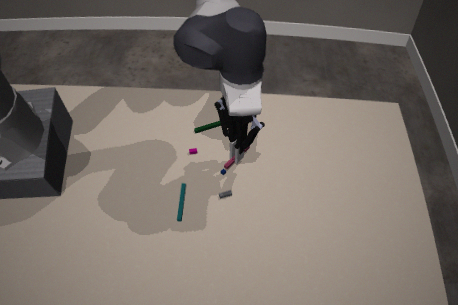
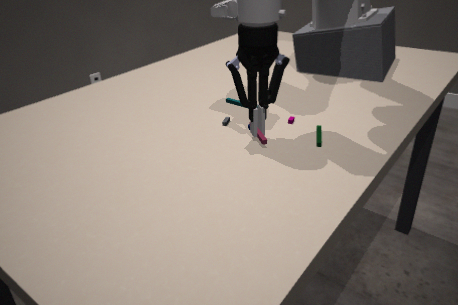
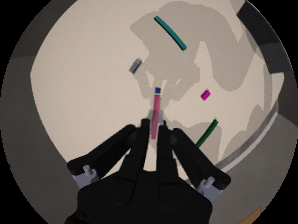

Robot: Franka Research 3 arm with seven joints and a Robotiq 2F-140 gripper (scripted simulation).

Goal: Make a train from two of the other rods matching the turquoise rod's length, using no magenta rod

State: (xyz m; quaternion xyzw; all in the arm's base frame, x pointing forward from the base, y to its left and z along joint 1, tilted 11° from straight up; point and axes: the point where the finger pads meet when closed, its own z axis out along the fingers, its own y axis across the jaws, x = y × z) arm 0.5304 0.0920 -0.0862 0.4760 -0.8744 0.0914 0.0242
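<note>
My gripper (image 1: 238, 152) points straight down and is shut on the pink rod (image 1: 229, 163), gripping it near its middle. The rod lies low at the table surface. In the wrist view the pink rod (image 3: 156, 112) runs out from between the fingers, and its far end stops just short of the small blue rod (image 3: 158, 88). The blue rod (image 1: 223, 172) sits in line with the pink rod's tip. The turquoise rod (image 1: 181, 202) lies flat to the left, apart from both. The pink rod also shows in the exterior view (image 2: 261, 136) under the fingers (image 2: 257, 117).
A grey rod (image 1: 225, 194) lies just in front of the blue rod. A magenta rod (image 1: 193, 151) and a green rod (image 1: 207, 127) lie to the left behind the gripper. The robot's dark base block (image 1: 30, 141) stands at the table's left edge.
</note>
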